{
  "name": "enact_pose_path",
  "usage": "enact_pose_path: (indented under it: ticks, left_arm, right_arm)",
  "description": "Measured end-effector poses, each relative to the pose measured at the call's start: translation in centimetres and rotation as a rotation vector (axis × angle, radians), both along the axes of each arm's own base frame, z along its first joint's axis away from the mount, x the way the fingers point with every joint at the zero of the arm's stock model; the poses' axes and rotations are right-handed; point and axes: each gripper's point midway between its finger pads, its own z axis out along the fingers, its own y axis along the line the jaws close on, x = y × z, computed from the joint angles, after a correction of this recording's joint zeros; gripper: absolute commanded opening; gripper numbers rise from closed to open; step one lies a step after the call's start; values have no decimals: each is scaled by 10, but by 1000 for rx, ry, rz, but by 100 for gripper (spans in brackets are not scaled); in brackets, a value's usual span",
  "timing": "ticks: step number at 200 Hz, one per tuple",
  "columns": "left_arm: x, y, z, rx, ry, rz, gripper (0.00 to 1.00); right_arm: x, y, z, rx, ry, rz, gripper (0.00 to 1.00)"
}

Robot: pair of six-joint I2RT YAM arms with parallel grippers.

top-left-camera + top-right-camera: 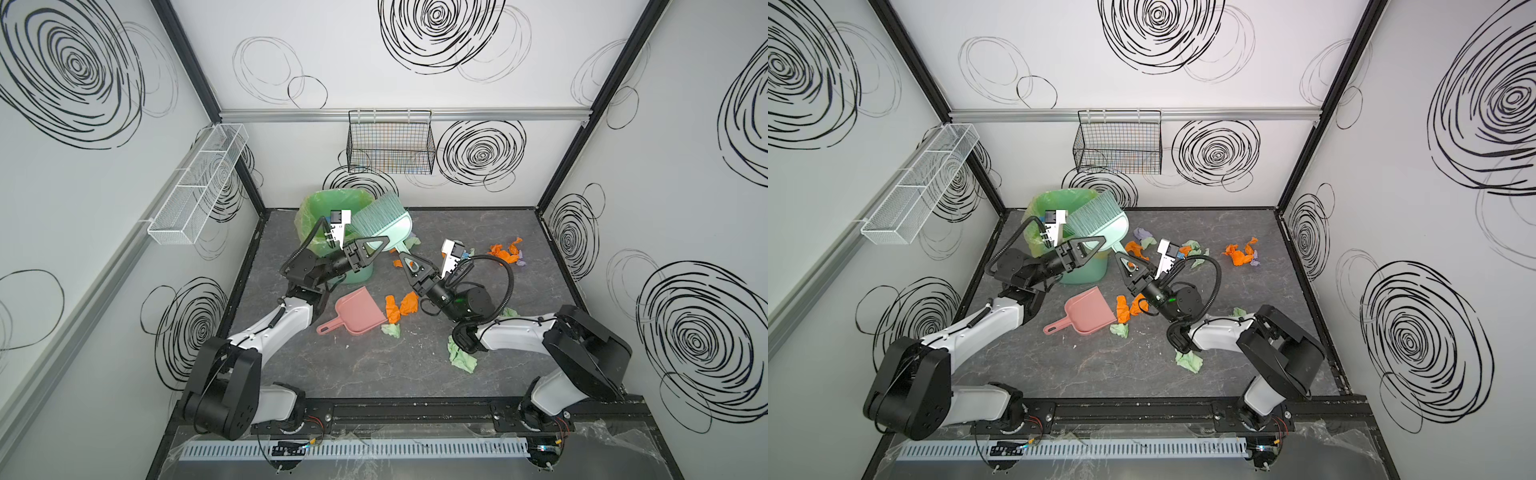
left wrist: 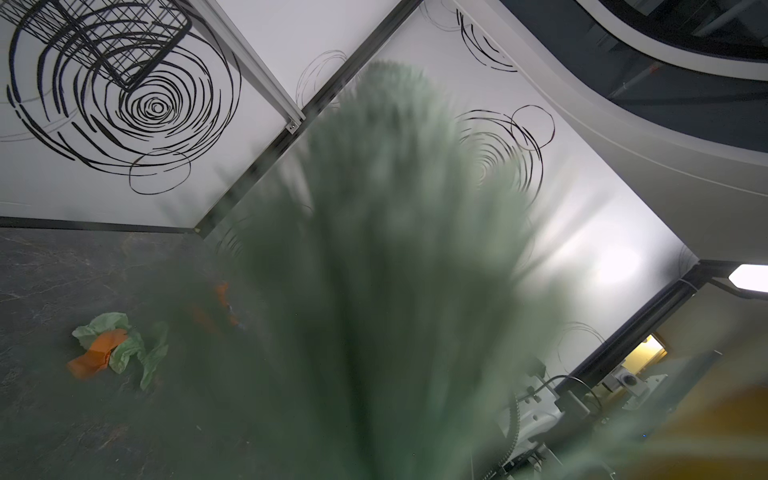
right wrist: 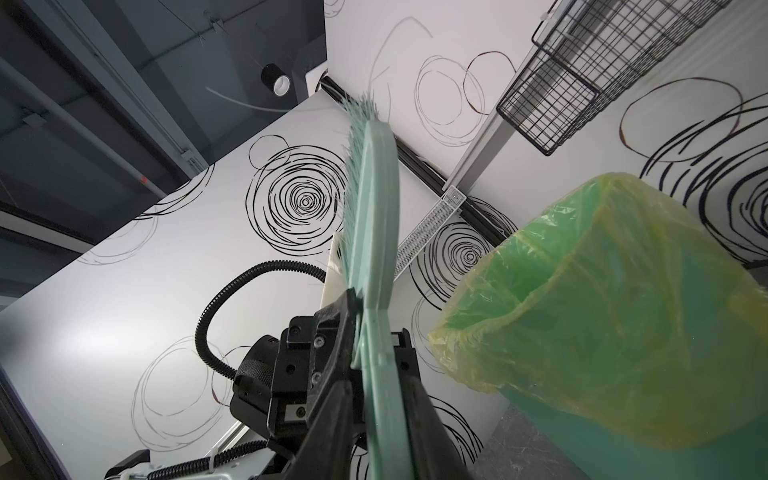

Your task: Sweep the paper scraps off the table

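A mint-green brush (image 1: 382, 224) is held up over the table (image 1: 374, 374), bristles raised beside the bin. My left gripper (image 1: 384, 243) is close beside its head. My right gripper (image 1: 403, 257) holds the handle's end. In the right wrist view its fingers (image 3: 415, 399) lie close against both flat sides of the handle (image 3: 374, 216), just behind the left gripper (image 3: 374, 324). Blurred bristles (image 2: 395, 249) hide the left jaws in the left wrist view. Paper scraps lie about: orange (image 1: 401, 307), pale green (image 1: 461, 357), and orange with lilac (image 1: 505, 251).
A pink dustpan (image 1: 353, 311) lies on the table left of the orange scraps. A green bin (image 1: 332, 220) with a yellow-green liner (image 3: 602, 311) stands at the back left. A black wire basket (image 1: 390, 141) and a white mesh tray (image 1: 199, 183) hang on the walls.
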Motion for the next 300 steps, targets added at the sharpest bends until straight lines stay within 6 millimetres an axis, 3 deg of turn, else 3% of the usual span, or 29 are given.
enact_pose_path:
  ticks: [81, 131, 232, 271, 300]
  left_arm:
    - [0, 0, -5, 3, 12, -1, 0]
    - [-2, 0, -1, -8, -2, -10, 0]
    - [-5, 0, 2, -14, -19, -20, 0]
    - [-2, 0, -4, 3, -9, -17, 48]
    - [1, -2, -14, 38, 3, -23, 73]
  right_arm:
    - [2, 5, -2, 3, 3, 16, 22]
    - [-2, 0, 10, 9, -34, 1, 27]
    - [-2, -3, 14, 12, -43, -2, 5]
    - [-5, -5, 20, -18, -60, -14, 2]
    - [-7, -10, 26, -67, -57, -42, 2]
